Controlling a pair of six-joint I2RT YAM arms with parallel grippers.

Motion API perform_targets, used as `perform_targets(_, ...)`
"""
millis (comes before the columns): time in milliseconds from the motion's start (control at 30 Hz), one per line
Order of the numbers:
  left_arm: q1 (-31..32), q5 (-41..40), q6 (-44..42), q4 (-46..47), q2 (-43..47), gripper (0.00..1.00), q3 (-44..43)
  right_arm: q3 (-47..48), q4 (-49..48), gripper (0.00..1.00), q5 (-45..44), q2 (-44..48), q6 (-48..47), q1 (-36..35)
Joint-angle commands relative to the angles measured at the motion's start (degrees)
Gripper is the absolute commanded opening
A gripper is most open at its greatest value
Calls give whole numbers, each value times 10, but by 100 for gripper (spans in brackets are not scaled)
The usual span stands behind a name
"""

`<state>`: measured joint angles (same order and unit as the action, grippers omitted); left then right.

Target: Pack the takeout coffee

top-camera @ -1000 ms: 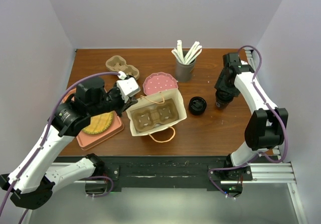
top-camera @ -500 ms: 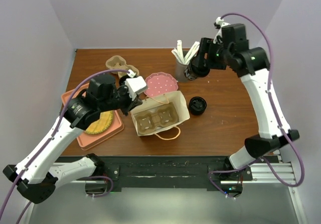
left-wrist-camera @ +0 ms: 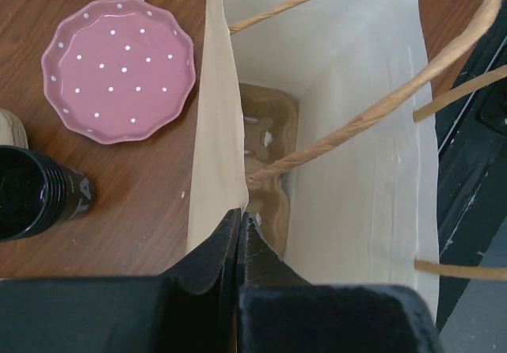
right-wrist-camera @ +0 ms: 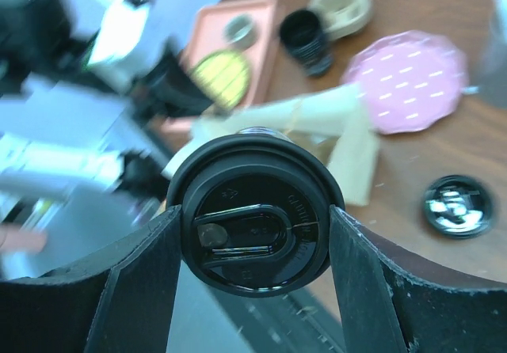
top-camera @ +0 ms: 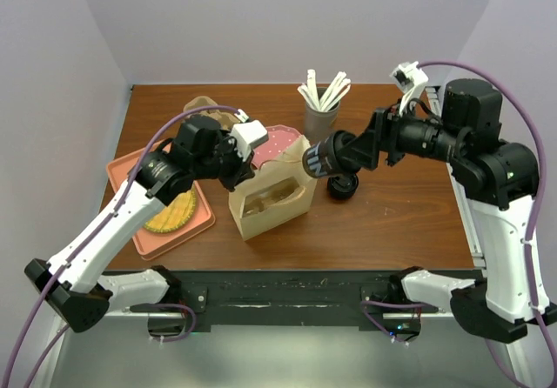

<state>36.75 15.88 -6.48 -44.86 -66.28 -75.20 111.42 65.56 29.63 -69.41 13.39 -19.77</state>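
Note:
A white paper bag stands near the table's middle, its mouth open and a brown cup carrier at its bottom. My left gripper is shut on the bag's left wall, the jaws pinched flat on the paper's rim. My right gripper is shut on a coffee cup with a black lid, one finger on each side of the lid. The cup hangs sideways in the air just right of the bag's mouth. A second black cup lies left of the bag.
A loose black lid lies right of the bag. A pink dotted plate sits behind the bag, and a grey holder of white straws behind that. A pink tray with a yellow item is at the left; another brown carrier at the back.
My right arm lifted the cup off the table at the right, swung it across the back and brought it beside the bag's mouth. My left gripper pulled the bag more upright.

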Motion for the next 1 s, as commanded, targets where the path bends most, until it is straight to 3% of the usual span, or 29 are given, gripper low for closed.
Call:
perform_targets(0, -4, -1, 34, -15, -29, 0, -50, -50, -51, 45, 97, 23, -13, 1)
perform_targets(300, -4, 35, 32, 77, 12, 0, -19, -80, -116, 45, 51, -3, -13, -63)
perform_targets(400, -5, 35, 11, 98, 32, 0, -1, -66, -80, 45, -5, -27, -54, -124)
perform_targets(633, -4, 62, -49, 147, 102, 0, 69, -52, -24, 44, -131, -42, -174, -179)
perform_targets(967, -4, 61, -73, 154, 107, 0, 97, -167, -99, 45, -286, 9, -245, -315)
